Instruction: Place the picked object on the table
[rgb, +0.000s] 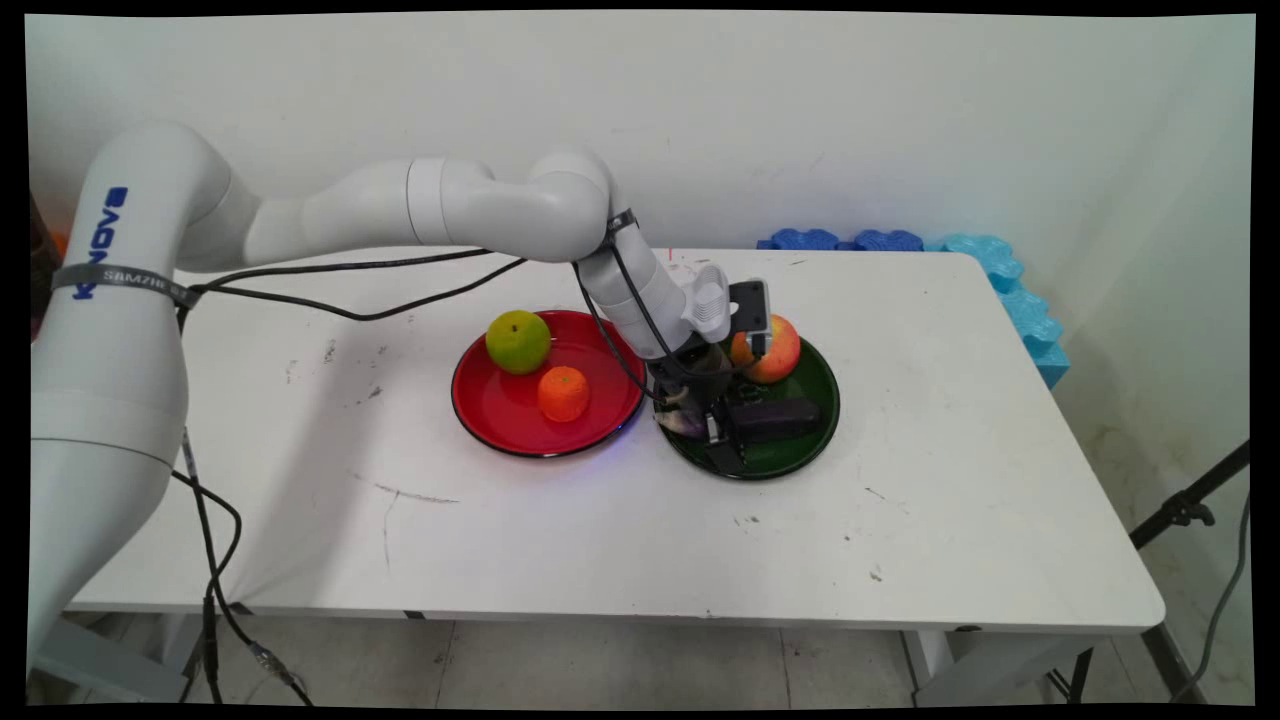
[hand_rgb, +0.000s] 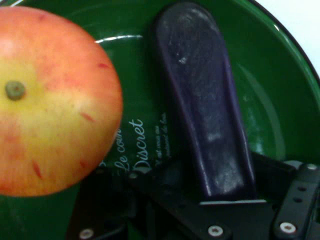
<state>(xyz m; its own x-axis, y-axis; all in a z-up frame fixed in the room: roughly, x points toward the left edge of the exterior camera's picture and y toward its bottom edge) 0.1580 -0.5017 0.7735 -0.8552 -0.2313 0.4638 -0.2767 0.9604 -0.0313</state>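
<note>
The tool (rgb: 722, 432) grips a dark purple eggplant (hand_rgb: 205, 115) on the green plate (rgb: 812, 440), an apple (hand_rgb: 52, 102) just beside it.

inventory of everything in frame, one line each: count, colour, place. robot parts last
red plate: 1, red, table centre, left of the green plate
green fruit: 1, green, on the red plate, far left part
orange: 1, orange, on the red plate, nearer than the green fruit
green plate: 1, dark green with white lettering, right of the red plate
apple: 1, red and yellow, far side of the green plate
eggplant: 1, dark purple, long, lying on the green plate under the gripper
foam mats: several, blue, at the table's far right edge
table: 1, white
arm: 1, white, from the left, black cables hanging
gripper: 1, black, down over the green plate at the eggplant; grip unclear
</note>
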